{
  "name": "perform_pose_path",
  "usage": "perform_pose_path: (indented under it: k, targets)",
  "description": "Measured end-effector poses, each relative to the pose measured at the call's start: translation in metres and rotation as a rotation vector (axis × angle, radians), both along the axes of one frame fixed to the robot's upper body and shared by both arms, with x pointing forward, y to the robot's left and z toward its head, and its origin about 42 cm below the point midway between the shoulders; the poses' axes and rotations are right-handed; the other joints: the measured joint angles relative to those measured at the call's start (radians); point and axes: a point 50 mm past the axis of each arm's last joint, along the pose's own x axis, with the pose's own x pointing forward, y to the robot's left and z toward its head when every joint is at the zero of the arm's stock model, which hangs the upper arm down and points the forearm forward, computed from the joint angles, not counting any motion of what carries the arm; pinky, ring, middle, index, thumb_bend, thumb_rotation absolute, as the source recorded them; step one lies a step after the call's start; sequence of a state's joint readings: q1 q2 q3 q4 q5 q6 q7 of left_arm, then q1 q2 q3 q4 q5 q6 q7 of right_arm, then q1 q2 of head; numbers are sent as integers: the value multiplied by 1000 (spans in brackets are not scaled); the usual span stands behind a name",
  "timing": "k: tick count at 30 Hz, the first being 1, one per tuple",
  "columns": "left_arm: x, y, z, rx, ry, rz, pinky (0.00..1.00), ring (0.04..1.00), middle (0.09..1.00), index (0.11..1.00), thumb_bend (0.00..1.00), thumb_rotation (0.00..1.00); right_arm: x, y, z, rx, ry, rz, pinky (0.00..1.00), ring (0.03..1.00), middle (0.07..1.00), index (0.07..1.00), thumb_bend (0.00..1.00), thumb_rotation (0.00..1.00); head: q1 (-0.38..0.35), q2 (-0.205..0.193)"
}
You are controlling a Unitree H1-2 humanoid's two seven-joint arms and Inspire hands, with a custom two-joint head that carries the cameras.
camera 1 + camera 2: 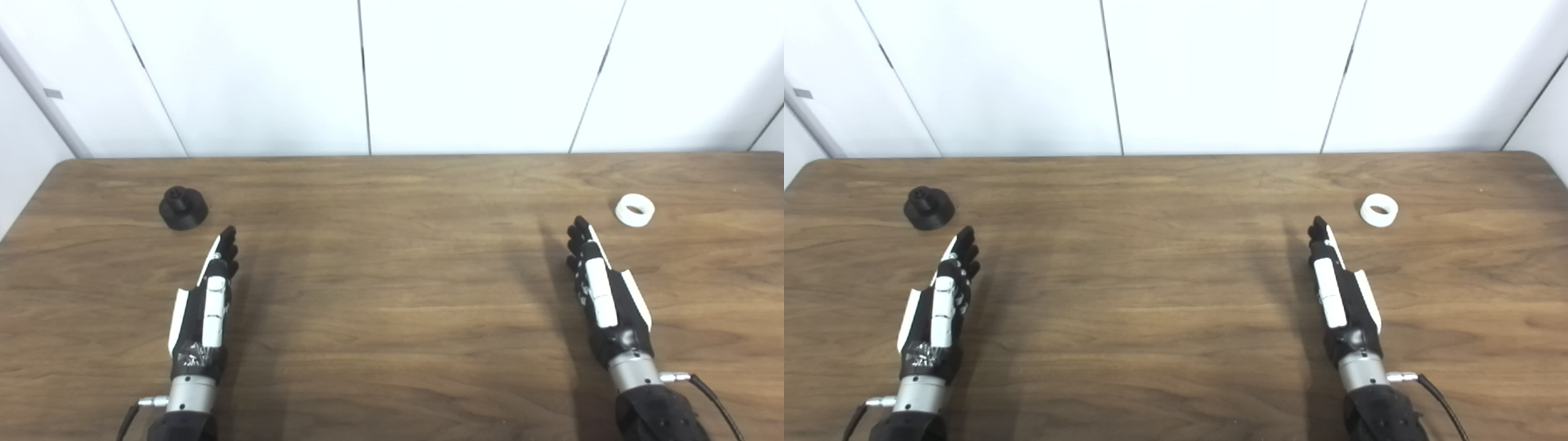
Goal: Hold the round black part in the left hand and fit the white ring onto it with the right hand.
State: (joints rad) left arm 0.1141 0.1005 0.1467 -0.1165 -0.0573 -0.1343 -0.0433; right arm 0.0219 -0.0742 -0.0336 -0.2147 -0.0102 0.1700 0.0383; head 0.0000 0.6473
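- We see the round black part point(183, 208) standing upright on the wooden tabletop point(392, 294), far-left area, wide base down and a narrower hub on top.
- The white ring point(634, 210) lies flat on the tabletop at far right, opening facing up, well apart from the black part.
- Our left hand point(208, 300) is extended edge-on over the left side of the tabletop, fingers point(228, 245) stretched straight forward and lying side by side; it holds nothing.
- Its fingertips point toward the black part and sit near it, just to its right and nearer to us, not touching.
- Our right hand point(606, 294) is in the mirror pose on the right side, fingers point(579, 236) straight and uncurled, holding nothing.
- Its fingertips are near the white ring, to its left and nearer to us, with a clear gap between.
- The hands hover above the tabletop; each casts a shadow on its inner side.
- Behind the tabletop stand white wall panels point(478, 73) with dark vertical seams.
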Motion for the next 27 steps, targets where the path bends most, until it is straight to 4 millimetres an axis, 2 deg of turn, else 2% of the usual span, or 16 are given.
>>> perform_pose_path:
  k: [11,17,19,24,27]
  targets:
    - [0,0,0,0,1,-1,1000,1000,1000,979,490,1000,0,0,0,-2,0,0,1000,1000,983,989,598,1000,14,2]
    - [0,-1,0,14,3,-4,1000,1000,1000,970,493,1000,0,-1,0,-6,1,0,1000,1000,986,991,585,1000,101,-26]
    - [0,-2,0,17,2,-5,1000,1000,1000,969,481,1000,0,-3,0,-7,1,2,1000,1000,986,995,575,1000,147,-46]
    - [0,-5,-1,13,3,-8,1000,1000,1000,967,473,969,-1,-7,0,16,2,6,1000,1000,992,1000,520,1000,189,-67]
    - [0,-8,-1,13,4,-10,1000,1000,1000,968,471,963,-2,-9,0,21,3,10,1000,1000,998,1000,506,1000,245,-100]
